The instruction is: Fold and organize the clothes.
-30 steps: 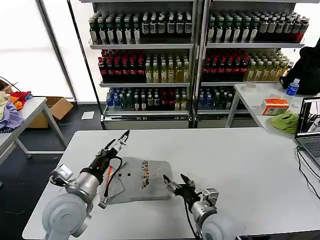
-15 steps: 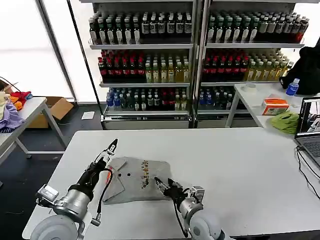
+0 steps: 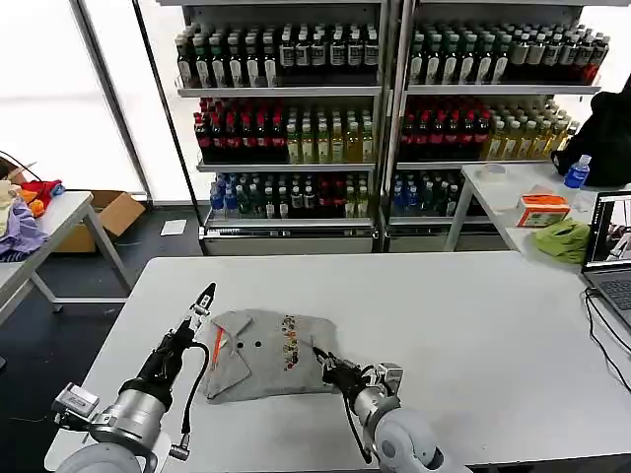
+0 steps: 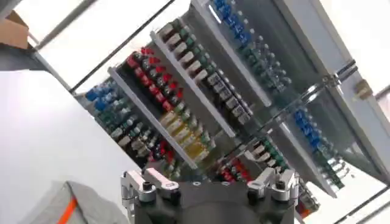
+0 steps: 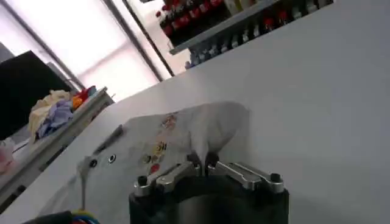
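I am seeing the grey shirt (image 3: 264, 355) lying folded on the white worktop (image 3: 473, 335), between my two arms. My right end effector (image 3: 321, 357) is pinching the shirt's near right edge, narrow on the cloth. My left end effector (image 3: 203, 299) is hovering just beside the orange-lined collar (image 3: 217, 344); it is fully open.

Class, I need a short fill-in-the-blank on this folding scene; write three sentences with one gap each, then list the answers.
1. The grey shirt lies on a white ____.
2. The shirt's collar is lined in ____.
3. The right gripper is shut on the shirt's edge, while the ____ gripper hangs above the collar side.

Missing words: table; orange; left
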You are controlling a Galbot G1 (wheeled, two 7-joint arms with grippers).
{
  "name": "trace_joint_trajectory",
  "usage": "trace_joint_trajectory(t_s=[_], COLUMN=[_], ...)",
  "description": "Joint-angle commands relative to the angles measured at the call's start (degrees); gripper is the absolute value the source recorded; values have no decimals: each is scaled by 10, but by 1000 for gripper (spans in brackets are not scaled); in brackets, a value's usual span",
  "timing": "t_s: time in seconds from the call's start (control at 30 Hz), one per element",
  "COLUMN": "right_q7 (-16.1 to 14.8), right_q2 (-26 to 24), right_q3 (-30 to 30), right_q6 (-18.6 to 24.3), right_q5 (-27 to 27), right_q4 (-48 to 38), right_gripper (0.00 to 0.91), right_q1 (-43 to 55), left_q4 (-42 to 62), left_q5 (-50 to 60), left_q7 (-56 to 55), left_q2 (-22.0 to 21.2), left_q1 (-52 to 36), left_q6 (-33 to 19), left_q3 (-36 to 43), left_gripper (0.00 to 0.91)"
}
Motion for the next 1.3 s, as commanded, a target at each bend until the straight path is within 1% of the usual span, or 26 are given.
trace_joint_trajectory(t_s=[0.03, 0.13, 0.17, 0.3, 0.37, 0.4, 0.43, 0.47, 0.5, 0.57, 0.63, 0.7, 0.8, 0.87, 0.93, 0.97, 1.0, 1.03, 1.13, 1.17, 1.2, 1.23, 1.27, 1.3], right_q7=[5, 5, 4, -2, 1, 9, 10, 16, 23, 39, 35, 37, 43, 48, 46, 37, 26, 22, 3, -1, -7, -10, -14, -15], right_q2=[-61, -96, -113, -157, -165, -166, -166, -168, -166, -165, -167, -169, -166, -162, -161, -156, -150, -145, -114, -97, -90, -87, -84, -83], right_q3=[67, 108, 124, 156, 162, 163, 162, 161, 160, 166, 178, 190, 217, 231, 231, 220, 208, 197, 152, 135, 127, 125, 128, 131], right_q6=[-27, -50, -65, -100, -123, -128, -129, -129, -129, -129, -129, -129, -128, -128, -124, -96, -78, -61, -5, 17, 38, 52, 65, 67], right_q5=[-19, -22, -30, -66, -80, -86, -88, -102, -120, -113, -92, -84, -86, -102, -98, -103, -110, -121, -166, -195, -225, -234, -247, -249], right_q4=[52, 72, 80, 95, 94, 96, 97, 101, 104, 107, 109, 123, 154, 162, 163, 159, 157, 156, 149, 143, 141, 141, 146, 148], right_gripper=[0, 0, 0, 0, 0, 0, 0, 464, 907, 907, 907, 907, 907, 907, 907, 907, 907, 907, 907, 907, 907, 907, 907, 907], right_q1=[-31, -47, -52, -61, -60, -60, -60, -65, -69, -73, -76, -81, -89, -90, -84, -75, -66, -59, -30, -21, -20, -21, -30, -35], left_q4=[-6, -5, -4, -1, 0, 1, 1, 0, -2, -5, -5, -7, -13, -19, -24, -25, -25, -25, -31, -34, -33, -33, -32, -29], left_q5=[0, 0, 0, 0, 0, 0, 0, 1, 0, 0, -2, -3, -4, -5, -5, -5, -5, -4, 0, 9, 38, 67, 124, 192], left_q7=[1, 2, 2, 2, 2, 2, 1, 1, 2, 2, 2, 3, 3, 4, 4, 4, 4, 4, 8, 23, 45, 57, 84, 118], left_q2=[-13, -14, -15, -14, -15, -15, -16, -15, -15, -14, -12, -10, -11, -11, -10, -10, -10, -11, -11, -11, -10, -9, -5, -1], left_q1=[14, 12, 10, 7, 4, 3, 2, 3, 4, 8, 11, 15, 19, 21, 22, 23, 24, 23, 27, 30, 36, 39, 45, 55], left_q6=[0, -1, -1, -1, -1, -1, -1, -1, -1, -1, -1, 0, 0, 0, 0, 0, 0, 0, 4, 9, 9, 8, 9, -1], left_q3=[-10, -12, -12, -11, -10, -9, -9, -9, -9, -13, -20, -25, -30, -31, -31, -30, -29, -29, -29, -30, -33, -37, -43, -49], left_gripper=[907, 907, 907, 907, 907, 907, 907, 907, 907, 907, 907, 907, 907, 907, 907, 907, 907, 907, 907, 907, 907, 907, 907, 907])
